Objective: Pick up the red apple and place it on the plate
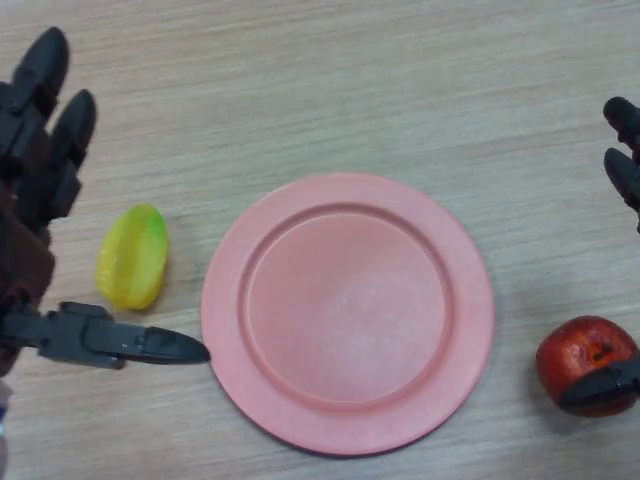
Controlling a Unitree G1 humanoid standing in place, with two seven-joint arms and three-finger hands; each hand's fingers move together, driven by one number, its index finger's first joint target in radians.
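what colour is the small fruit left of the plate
Yellow with a green patch: the small ridged plastic fruit, best seen in the head view.

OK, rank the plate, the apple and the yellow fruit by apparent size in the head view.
1. Pink plate, by far the largest.
2. Red apple, partly hidden by the right hand.
3. Yellow-green fruit.

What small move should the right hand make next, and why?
Probably the right hand should lower toward the red apple. Its thumb is still above the apple's lower right side, its fingers stand open above, and the apple sits on the table right of the pink plate, which holds nothing.
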